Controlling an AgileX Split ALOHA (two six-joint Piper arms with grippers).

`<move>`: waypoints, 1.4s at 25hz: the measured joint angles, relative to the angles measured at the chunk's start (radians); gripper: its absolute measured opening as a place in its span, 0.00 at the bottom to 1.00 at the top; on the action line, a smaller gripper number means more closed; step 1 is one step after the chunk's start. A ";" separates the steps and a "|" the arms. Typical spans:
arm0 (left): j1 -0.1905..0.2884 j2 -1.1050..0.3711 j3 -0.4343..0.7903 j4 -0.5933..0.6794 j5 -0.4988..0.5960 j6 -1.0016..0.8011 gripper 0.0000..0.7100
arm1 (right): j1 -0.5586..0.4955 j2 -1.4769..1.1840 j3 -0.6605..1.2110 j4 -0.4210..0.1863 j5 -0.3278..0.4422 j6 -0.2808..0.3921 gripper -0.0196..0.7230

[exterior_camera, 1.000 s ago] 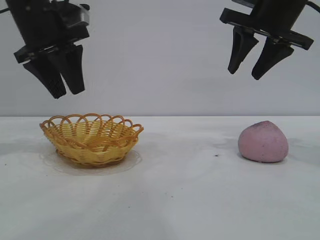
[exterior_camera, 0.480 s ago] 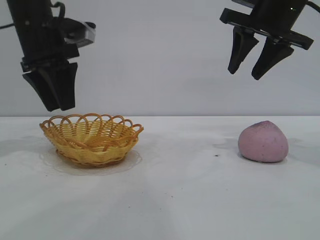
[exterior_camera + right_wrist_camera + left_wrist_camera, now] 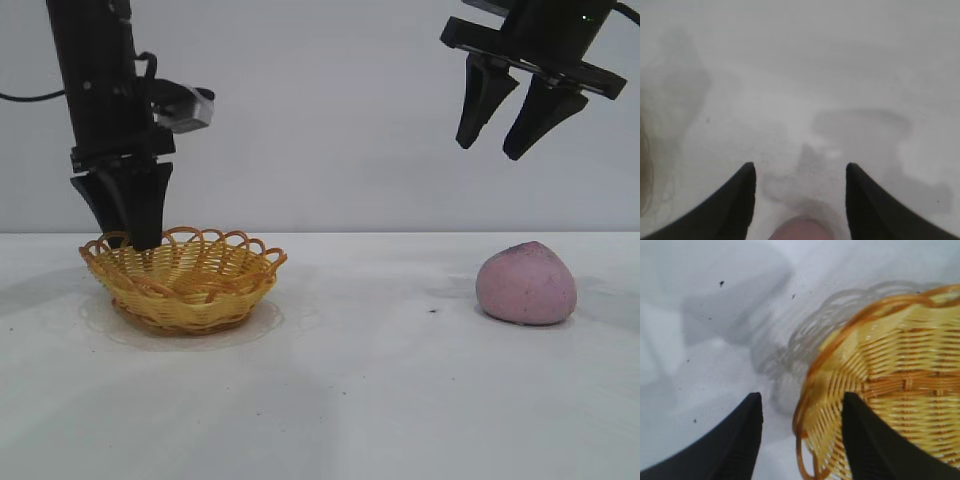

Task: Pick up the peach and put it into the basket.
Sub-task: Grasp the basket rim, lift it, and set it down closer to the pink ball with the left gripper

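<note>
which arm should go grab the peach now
The right. The right gripper hangs open almost directly above the peach, which sits on the table untouched. The left gripper is down at the basket rim, far across from the peach.

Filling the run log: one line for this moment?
left gripper: at basket rim | right gripper: open, above peach | peach: on table

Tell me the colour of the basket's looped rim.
Orange, above a yellow weave; the basket shows it best in the exterior view.
</note>
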 joint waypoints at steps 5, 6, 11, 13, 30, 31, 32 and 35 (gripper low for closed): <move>-0.013 0.000 -0.026 0.029 0.060 -0.195 0.10 | 0.000 0.000 0.000 0.000 0.000 0.000 0.49; -0.013 0.000 -0.035 0.029 0.064 -0.233 0.00 | 0.000 0.000 0.000 0.000 0.000 -0.002 0.49; 0.018 -0.032 -0.045 -0.055 0.060 -0.417 0.00 | 0.000 0.000 0.000 0.000 0.000 -0.002 0.49; 0.027 -0.053 -0.045 -0.091 0.058 -0.475 0.00 | 0.000 0.000 0.000 -0.002 0.000 -0.002 0.49; 0.030 -0.347 0.440 -0.401 -0.251 -0.641 0.00 | 0.000 0.000 0.000 -0.002 0.000 -0.004 0.49; 0.028 -0.359 0.476 -0.434 -0.286 -0.639 0.00 | 0.000 0.000 0.000 -0.002 0.000 -0.004 0.49; 0.024 -0.362 0.513 -0.461 -0.313 -0.637 0.00 | 0.000 0.000 0.000 -0.002 0.000 -0.004 0.49; 0.004 -0.363 0.589 -0.531 -0.376 -0.596 0.00 | 0.000 0.000 0.000 -0.002 0.000 -0.004 0.49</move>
